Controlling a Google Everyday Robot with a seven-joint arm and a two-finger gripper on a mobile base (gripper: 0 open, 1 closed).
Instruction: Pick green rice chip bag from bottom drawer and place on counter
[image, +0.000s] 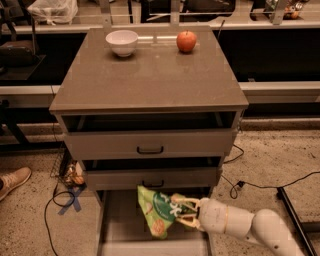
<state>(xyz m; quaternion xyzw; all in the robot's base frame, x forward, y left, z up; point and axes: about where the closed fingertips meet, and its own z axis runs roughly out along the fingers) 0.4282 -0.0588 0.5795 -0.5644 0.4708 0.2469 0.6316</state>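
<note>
**Bag in the grip, lift under way, placement yet to come**

The tool (180, 211) sits low over the open bottom drawer (119, 222), reaching in from the right on its white arm. Its two fingers are clamped on the near edge of the green rice chip bag (156, 214). The bag juts out to the left of the tool, standing tilted rather than lying flat. Whether its lower corner touches the drawer floor cannot be told.

As progress goes, the grasp looks made. What is left is the larger part: raising the bag further and setting it down on the tabletop (150, 80), which lies well above and beyond the tool.

Edges matter here. Directly above the tool and bag the middle drawer (150, 178) front overhangs, and above that the top drawer (150, 144) also stands pulled out. A straight lift would likely catch the bag on those fronts, so the tool probably needs to back toward the camera as it rises. The drawer's low sides flank the bag, with bare floor to its left.

Up on the tabletop, a white bowl (122, 42) and an apple (186, 41) stand along the far edge. The near and middle surface offers wide open room for the bag.
</note>
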